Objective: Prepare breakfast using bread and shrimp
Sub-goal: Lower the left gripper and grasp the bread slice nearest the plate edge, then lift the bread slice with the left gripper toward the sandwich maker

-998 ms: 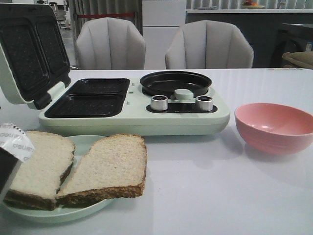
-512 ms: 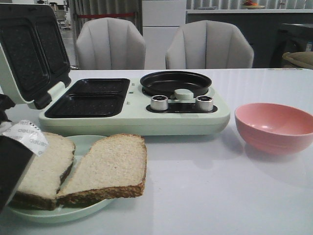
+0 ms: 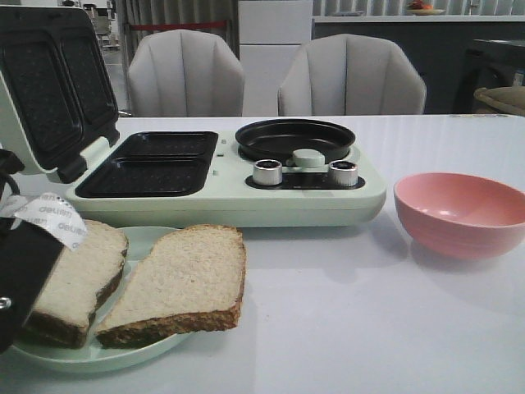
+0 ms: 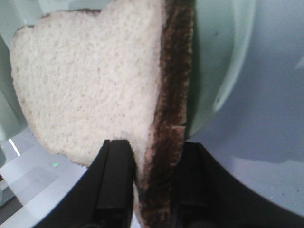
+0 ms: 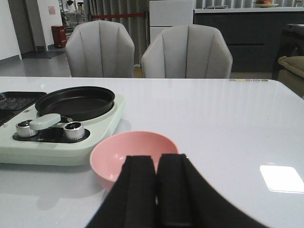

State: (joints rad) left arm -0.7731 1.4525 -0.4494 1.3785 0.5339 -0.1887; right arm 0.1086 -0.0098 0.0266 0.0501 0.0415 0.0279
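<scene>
Bread (image 3: 176,279): porous, matt crumb, rough dark crust. Plate (image 3: 148,240): smooth pale green, slight sheen. Bowl (image 3: 461,212) at 3 o'clock: glossy pink. Table (image 3: 369,328): glossy, reflective. Sandwich maker (image 3: 230,193): satin plastic body, textured black plates, shiny metal knobs (image 3: 267,171). Chairs (image 3: 184,74): matt padded upholstery.

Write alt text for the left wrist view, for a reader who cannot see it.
The left tool has its two black fingers set on either side of a bread slice, at a corner by its dark brown crust. The slice lies over a pale green plate on a white table.
</scene>
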